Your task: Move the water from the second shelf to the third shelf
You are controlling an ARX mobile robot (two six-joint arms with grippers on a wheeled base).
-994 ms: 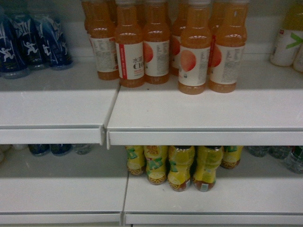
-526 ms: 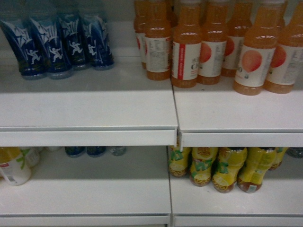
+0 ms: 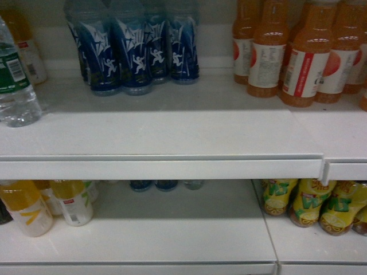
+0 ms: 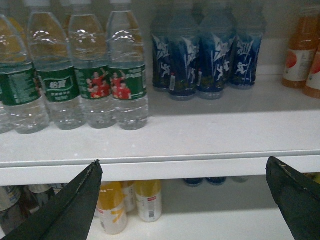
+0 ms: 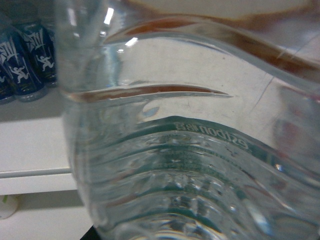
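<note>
A clear ribbed water bottle (image 5: 190, 160) with a green label edge fills the right wrist view. Its base hangs below the shelf edge (image 5: 30, 172), so it is off the shelf, and my right gripper's jaws are hidden behind it. Several more water bottles (image 4: 127, 75) with green labels stand in a row on the upper shelf (image 4: 200, 130) in the left wrist view. One of them shows at the far left of the head view (image 3: 16, 86). My left gripper (image 4: 183, 161) is open and empty in front of that shelf's edge. Neither gripper shows in the head view.
Dark blue bottles (image 3: 137, 51) stand mid-shelf, orange juice bottles (image 3: 298, 57) to their right. On the lower shelf (image 3: 172, 240) are yellow-and-white bottles (image 3: 26, 209) at the left and yellow-green tea bottles (image 3: 312, 203) at the right. A seam (image 3: 324, 166) splits the shelf boards.
The head view has swung left: the orange and blue bottles slid to the right, and a water bottle has come in at the left edge.
</note>
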